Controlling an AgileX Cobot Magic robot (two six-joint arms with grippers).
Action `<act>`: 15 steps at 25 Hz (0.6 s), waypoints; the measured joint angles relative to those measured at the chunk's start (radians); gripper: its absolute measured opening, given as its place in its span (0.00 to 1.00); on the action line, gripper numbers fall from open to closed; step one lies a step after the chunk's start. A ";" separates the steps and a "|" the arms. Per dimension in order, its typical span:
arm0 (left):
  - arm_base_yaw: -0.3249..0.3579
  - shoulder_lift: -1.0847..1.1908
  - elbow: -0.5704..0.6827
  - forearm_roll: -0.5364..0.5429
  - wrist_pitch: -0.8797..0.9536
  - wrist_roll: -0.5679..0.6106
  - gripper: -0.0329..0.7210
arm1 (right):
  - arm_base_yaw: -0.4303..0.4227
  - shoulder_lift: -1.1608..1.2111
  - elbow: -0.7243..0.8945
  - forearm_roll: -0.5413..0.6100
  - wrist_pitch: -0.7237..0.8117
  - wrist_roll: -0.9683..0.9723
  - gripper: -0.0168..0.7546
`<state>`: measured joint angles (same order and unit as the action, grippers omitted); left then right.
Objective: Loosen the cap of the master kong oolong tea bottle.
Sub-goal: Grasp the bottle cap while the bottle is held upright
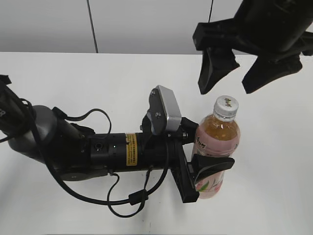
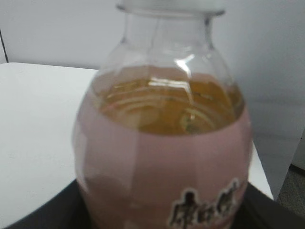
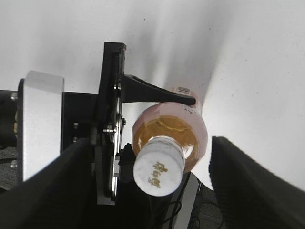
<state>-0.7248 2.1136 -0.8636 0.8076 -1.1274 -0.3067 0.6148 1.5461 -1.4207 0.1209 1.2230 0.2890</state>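
left claw (image 1: 208, 164) is pinching the bottle (image 1: 217, 147) upright on the desk (image 1: 73, 78) — right claw (image 1: 229, 73) hangs spread wide just above the cap (image 1: 226, 106), not touching.

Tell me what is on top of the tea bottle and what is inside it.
A white cap sits on the tea bottle, with the right gripper open above it. Inside is amber tea, visible only above the pink label; the label hides the rest.

lab-like room — bare white table (image 1: 98, 78), plain grey wall (image 1: 49, 24).
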 joint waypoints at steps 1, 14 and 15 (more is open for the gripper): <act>0.000 0.000 0.000 0.000 0.000 0.000 0.57 | 0.000 0.000 0.009 0.000 0.000 0.006 0.77; 0.000 0.000 0.000 -0.001 0.000 0.000 0.57 | 0.000 0.013 0.060 0.003 0.000 0.016 0.73; 0.000 0.000 0.000 -0.001 0.000 0.000 0.57 | 0.000 0.015 0.060 0.004 0.000 0.016 0.73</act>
<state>-0.7248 2.1136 -0.8636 0.8069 -1.1274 -0.3067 0.6148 1.5613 -1.3610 0.1245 1.2230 0.3052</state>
